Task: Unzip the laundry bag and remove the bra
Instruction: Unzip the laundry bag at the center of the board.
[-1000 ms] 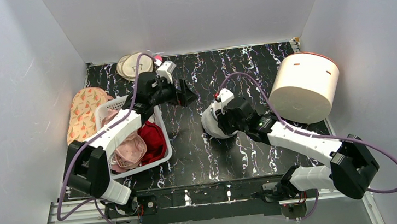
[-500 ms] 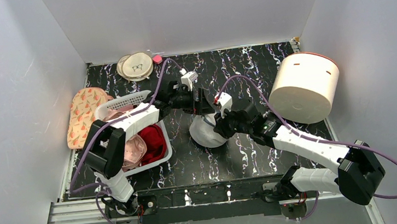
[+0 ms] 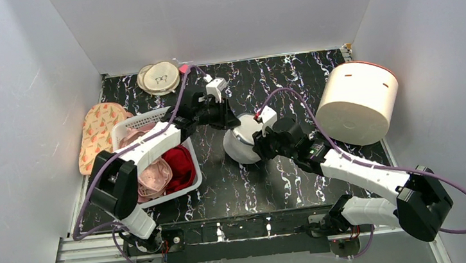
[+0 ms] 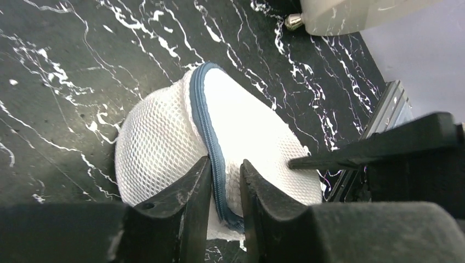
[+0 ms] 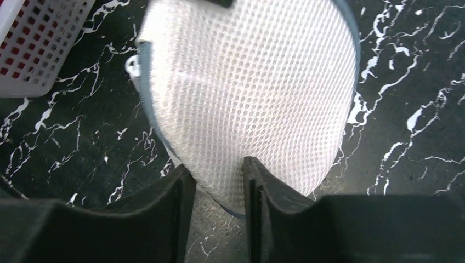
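Note:
The laundry bag [image 3: 243,146], a white mesh dome with a blue zipper rim [image 4: 204,109], rests mid-table between both arms. In the left wrist view my left gripper [image 4: 225,171] is closed across the zipper rim, with the blue tape and a fold of mesh pinched between its fingers. It meets the bag's upper left side in the top view [image 3: 232,120]. My right gripper [image 5: 217,176] straddles the bag's [image 5: 247,82] near edge, mesh filling the gap between both fingers. It comes from the right [image 3: 260,145]. The bra is hidden.
A white basket [image 3: 152,118] with red and pink garments stands left of the bag. A cream cylinder drum [image 3: 358,101] sits at the right. Beige round discs [image 3: 159,78] lie at the back left, and a floral padded piece [image 3: 96,135] by the left wall.

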`<state>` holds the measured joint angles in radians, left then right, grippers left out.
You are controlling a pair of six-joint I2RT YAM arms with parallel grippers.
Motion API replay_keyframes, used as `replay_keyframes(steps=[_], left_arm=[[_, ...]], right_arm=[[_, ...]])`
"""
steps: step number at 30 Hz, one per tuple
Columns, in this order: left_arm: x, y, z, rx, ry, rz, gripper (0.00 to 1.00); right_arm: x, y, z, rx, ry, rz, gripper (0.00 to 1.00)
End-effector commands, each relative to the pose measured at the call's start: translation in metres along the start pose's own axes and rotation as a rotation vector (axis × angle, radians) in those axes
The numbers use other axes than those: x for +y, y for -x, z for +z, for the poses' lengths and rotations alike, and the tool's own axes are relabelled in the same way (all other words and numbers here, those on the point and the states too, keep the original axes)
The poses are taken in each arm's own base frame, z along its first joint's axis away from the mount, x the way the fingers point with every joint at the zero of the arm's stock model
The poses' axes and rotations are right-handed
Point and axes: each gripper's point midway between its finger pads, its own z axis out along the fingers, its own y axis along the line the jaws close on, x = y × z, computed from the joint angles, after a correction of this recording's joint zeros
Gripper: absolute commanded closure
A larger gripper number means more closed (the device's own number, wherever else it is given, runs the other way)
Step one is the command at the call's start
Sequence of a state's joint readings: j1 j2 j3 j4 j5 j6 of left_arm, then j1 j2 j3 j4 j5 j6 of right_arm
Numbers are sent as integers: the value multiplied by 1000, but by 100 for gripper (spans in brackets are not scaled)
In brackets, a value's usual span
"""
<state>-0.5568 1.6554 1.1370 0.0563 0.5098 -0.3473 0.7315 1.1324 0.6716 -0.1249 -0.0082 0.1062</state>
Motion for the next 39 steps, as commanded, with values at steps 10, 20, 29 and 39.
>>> replay_keyframes(steps=[10, 20, 29, 39], left_arm=[[-5, 39, -39, -186, 121, 70, 98], [6, 42, -42, -193, 191, 37, 100], [2, 41, -41, -192, 167, 19, 100], [1, 40, -41, -201, 169, -35, 100]], right_arm=[[-11, 40, 13, 53, -159, 250, 32], [68, 69, -8, -70, 284, 507, 23], [83, 81, 17, -144, 393, 680, 40], [73, 77, 44, -210, 266, 790, 52]])
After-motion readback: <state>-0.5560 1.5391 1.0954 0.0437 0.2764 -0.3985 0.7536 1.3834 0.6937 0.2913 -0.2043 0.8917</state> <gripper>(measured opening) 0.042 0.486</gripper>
